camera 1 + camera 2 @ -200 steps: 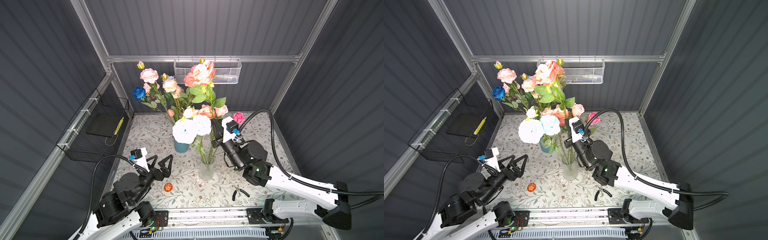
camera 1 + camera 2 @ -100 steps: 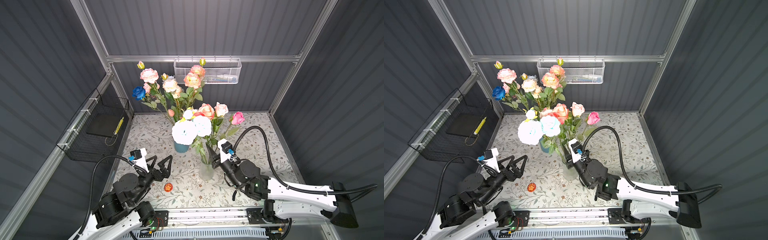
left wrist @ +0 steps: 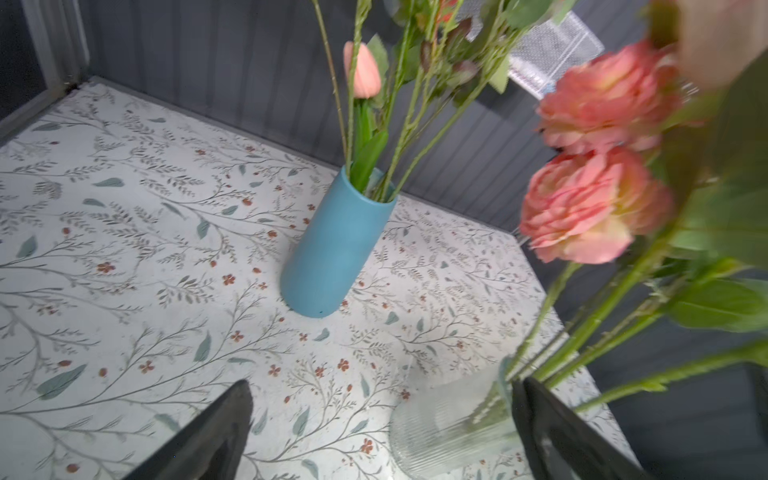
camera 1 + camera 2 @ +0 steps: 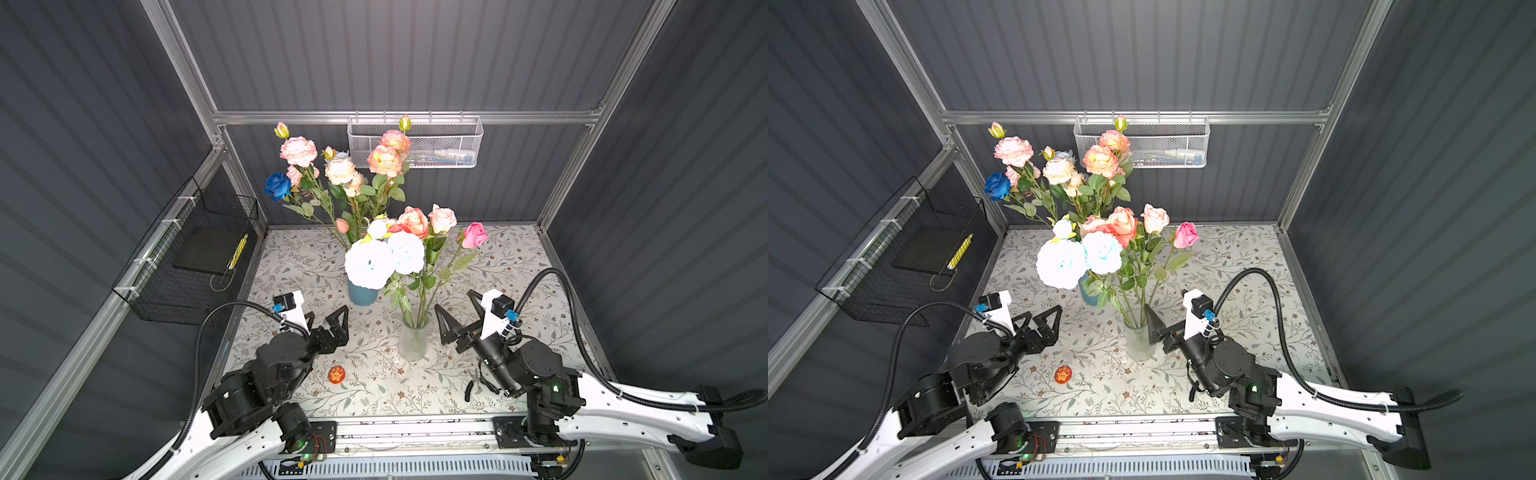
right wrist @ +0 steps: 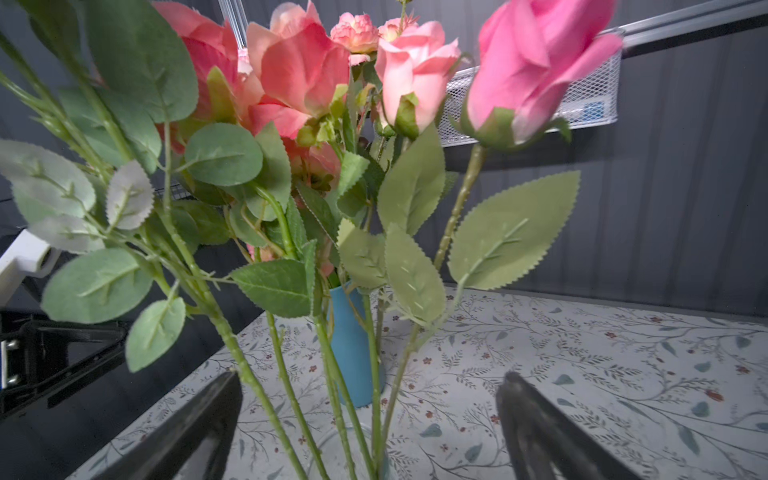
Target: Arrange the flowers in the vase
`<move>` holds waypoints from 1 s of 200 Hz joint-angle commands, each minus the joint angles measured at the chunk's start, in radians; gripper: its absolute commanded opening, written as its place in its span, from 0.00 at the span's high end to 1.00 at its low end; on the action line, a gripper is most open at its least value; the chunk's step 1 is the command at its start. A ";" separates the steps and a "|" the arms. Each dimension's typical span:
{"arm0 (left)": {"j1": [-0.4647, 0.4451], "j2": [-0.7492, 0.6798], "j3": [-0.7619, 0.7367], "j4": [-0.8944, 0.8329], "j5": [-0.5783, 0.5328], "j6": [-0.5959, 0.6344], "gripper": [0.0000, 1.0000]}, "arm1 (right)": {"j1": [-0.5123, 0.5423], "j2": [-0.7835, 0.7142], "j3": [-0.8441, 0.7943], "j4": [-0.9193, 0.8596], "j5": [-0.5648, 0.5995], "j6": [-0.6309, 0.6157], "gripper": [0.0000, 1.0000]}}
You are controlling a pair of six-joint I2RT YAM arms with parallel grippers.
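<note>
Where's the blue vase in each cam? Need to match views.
Top view: blue vase on the mat, mostly under the white blooms, back-left of the glass vase.
Top view: blue vase likewise, only its side showing.
Left wrist: blue vase in full, beyond the glass vase.
Right wrist: blue vase behind the glass vase's stems.
Shared landmark: mesh basket on the back wall.

Robot lab test cell: grey ribbed wall panels [image 4: 395, 54] on alu. extrusion frame [image 4: 291, 117], white mesh basket [image 4: 440, 145] + black wire basket [image 4: 187, 266] hung on it (floral tabletop [image 4: 511, 257], base rail [image 4: 415, 427] at front).
</note>
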 commanded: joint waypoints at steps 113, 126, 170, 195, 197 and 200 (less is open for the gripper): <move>0.390 0.360 -0.142 0.326 -0.161 0.055 0.00 | 0.004 -0.241 -0.104 -0.150 0.023 0.106 0.01; 0.409 0.424 -0.146 0.415 -0.247 0.134 0.00 | 0.004 -0.259 -0.110 -0.159 0.025 0.113 0.01; 0.630 0.725 -0.047 0.530 -0.186 0.293 0.00 | 0.004 -0.293 -0.107 -0.198 0.009 0.116 0.01; 0.718 0.868 -0.057 0.691 -0.188 0.500 0.00 | 0.004 -0.303 -0.096 -0.238 0.020 0.125 0.01; 0.723 0.876 -0.061 0.708 -0.188 0.515 0.00 | 0.004 -0.304 -0.096 -0.239 0.021 0.125 0.01; 0.728 0.892 -0.070 0.735 -0.186 0.537 0.00 | 0.004 -0.305 -0.095 -0.242 0.023 0.127 0.01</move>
